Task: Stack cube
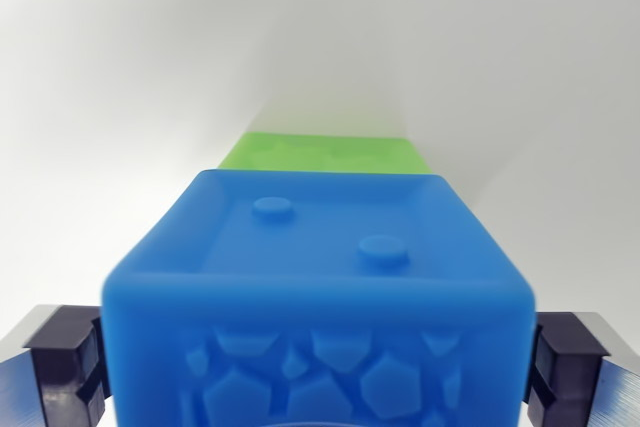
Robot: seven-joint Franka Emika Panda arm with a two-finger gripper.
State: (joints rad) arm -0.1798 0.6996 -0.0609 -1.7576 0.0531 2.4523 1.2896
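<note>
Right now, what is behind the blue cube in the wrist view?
A green cube shows just beyond the blue cube; only its top strip is visible. The blue cube covers the rest, so contact cannot be judged.

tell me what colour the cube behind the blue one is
Green, seen in the wrist view.

A plain white surface [130, 97] fills the background — smooth, matte, unmarked; it is brightest down the wrist view's left; a soft grey shadow [520, 137] spreads across it on the wrist view's right — its edges diffuse; a fainter grey tint lies near the middle; the surface runs out of view at every edge.
</note>
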